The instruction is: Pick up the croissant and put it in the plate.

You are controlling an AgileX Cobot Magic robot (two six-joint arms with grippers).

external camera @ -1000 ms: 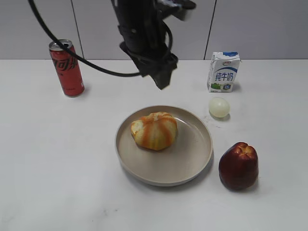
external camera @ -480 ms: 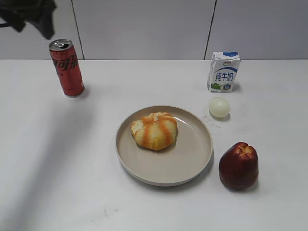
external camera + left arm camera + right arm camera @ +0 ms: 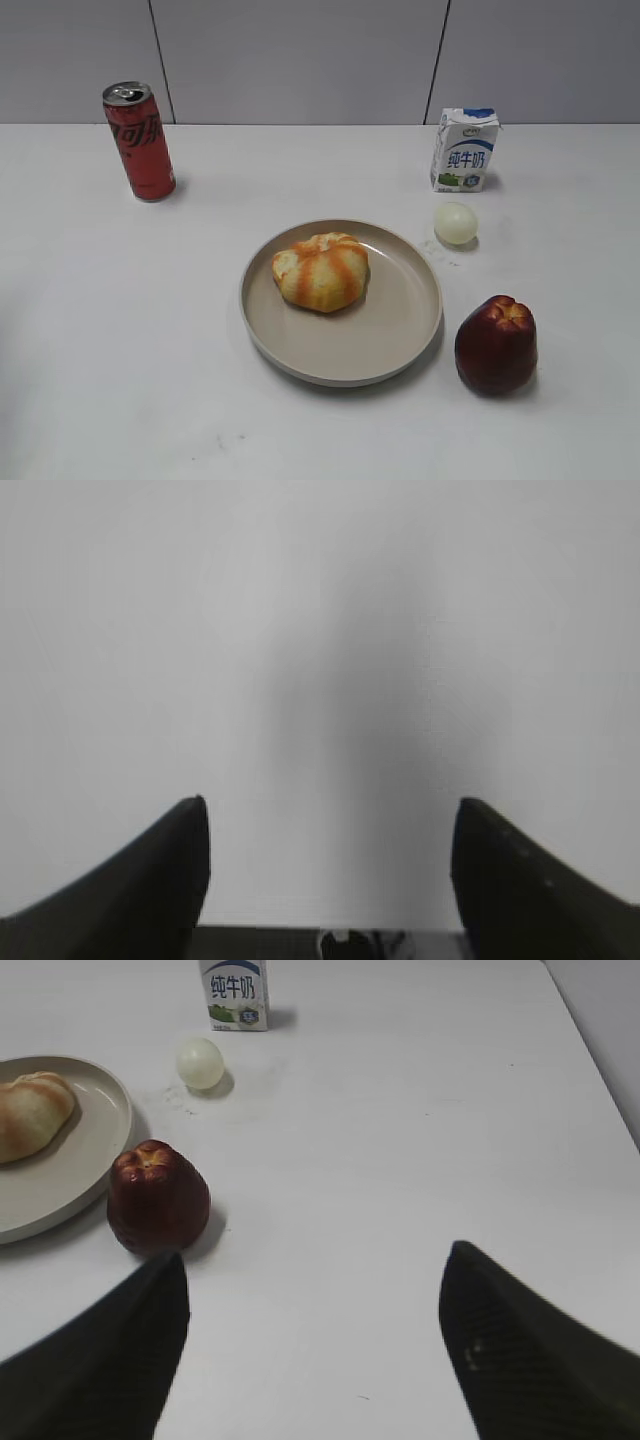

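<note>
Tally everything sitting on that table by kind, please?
Food: 3 – croissant, red apple, small pale ball that looks like an egg.
Drinks: 2 – red soda can, milk carton.
Dishes: 1 – beige plate.
Total: 6.

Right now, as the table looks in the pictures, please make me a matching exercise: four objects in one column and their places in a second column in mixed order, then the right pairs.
Objects:
1. croissant
2. red can
3. milk carton
4. apple

Places:
A. far left of the table, near the wall
B. on the table, just right of the plate
C. lying in the plate
D. far right, behind the pale ball

Pairs: 1-C, 2-A, 3-D, 4-B
</note>
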